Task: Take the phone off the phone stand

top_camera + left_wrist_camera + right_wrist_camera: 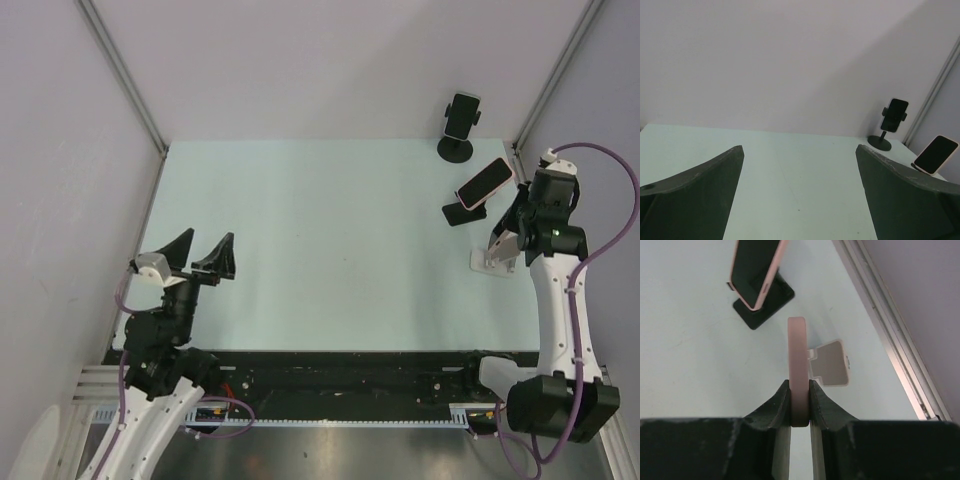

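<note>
Phone (796, 350), edge-on, is clamped in the right gripper (799, 392) by the tabletop's (320, 250) right edge, stand (832, 362) just beyond it; left gripper (207, 246) gapes wide, well apart.

White-and-black arms (560, 305), purple cables (583, 146)

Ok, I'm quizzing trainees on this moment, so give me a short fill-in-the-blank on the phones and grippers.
1. The right gripper is shut on a phone whose case is ____.
2. The left gripper is ____ and holds nothing.
3. The far phone has a clamp stand, the leaning phone a flat stand; both stands are ____.

Missing words: pink; open; black.
</note>
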{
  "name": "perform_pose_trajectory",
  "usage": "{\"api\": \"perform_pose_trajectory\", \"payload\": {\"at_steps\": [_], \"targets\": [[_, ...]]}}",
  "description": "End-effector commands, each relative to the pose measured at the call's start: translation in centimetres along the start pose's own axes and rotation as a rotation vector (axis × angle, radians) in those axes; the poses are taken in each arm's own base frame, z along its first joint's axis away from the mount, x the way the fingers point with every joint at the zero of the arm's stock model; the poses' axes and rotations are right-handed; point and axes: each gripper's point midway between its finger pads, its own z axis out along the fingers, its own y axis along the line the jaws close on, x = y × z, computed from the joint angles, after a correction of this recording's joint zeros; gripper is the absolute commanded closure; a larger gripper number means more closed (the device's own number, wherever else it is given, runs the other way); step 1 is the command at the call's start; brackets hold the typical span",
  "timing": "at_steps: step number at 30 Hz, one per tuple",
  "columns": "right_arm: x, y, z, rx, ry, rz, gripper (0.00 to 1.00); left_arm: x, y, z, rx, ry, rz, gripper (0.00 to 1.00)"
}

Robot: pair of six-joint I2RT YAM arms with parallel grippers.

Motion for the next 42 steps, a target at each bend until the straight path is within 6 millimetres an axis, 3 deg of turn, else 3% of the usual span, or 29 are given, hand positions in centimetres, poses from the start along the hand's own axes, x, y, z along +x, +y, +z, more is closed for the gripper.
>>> {"api": "perform_pose_trajectory", "payload": {"at_steps": [1,5,6,8,9,10,11,14,16,21,23,27,34,42], "targets": [[-4.7,2.9,-3.7,-0.137,-0.204,-0.020,1.00,-0.8,-1.6,1.0,0.074,0.019,0.032,0.00],[-4.8,7.3,-5.8,-0.356,-0.222,-0.030,1.00,1.0,-3.1,2.1,0.143,0.121,0.052,0.00],[-4.6,8.1,-6.1,-0.391,-0.221,-0.033,1.00,2.5,-3.3,2.6,0.152,0.185,0.061,0.00],[-4.3,10.7,-7.1,-0.512,-0.209,-0.040,1.00,2.7,-4.7,3.1,0.223,0.228,0.064,0.00],[-4.1,11.6,-7.2,-0.546,-0.197,-0.040,1.00,4.0,-5.1,3.4,0.242,0.278,0.067,0.00],[-4.0,12.5,-7.4,-0.579,-0.193,-0.038,1.00,3.8,-5.8,3.7,0.276,0.287,0.066,0.00],[-3.2,14.6,-8.3,-0.661,-0.166,-0.057,1.00,4.1,-6.3,3.8,0.299,0.304,0.056,0.00],[-1.5,18.2,-9.2,-0.795,-0.105,-0.095,1.00,5.3,-7.9,4.3,0.363,0.371,0.017,0.00],[-0.4,20.0,-9.3,-0.847,-0.066,-0.110,1.00,6.4,-9.2,4.7,0.404,0.424,-0.003,0.00],[2.5,24.8,-11.7,-1.047,0.032,-0.133,1.00,8.7,-12.9,4.8,0.498,0.516,-0.010,0.00],[4.0,26.1,-12.2,-1.108,0.088,-0.137,1.00,10.4,-14.6,4.4,0.531,0.564,0.004,0.00],[6.2,28.5,-13.6,-1.200,0.166,-0.145,1.00,11.7,-16.8,4.1,0.556,0.605,0.020,0.00],[9.9,31.3,-14.8,-1.252,0.294,-0.158,1.00,13.6,-18.9,3.6,0.561,0.675,0.029,0.00],[12.2,32.5,-15.4,-1.270,0.390,-0.150,1.00,16.7,-18.3,3.0,0.462,0.819,0.069,0.00]]}}
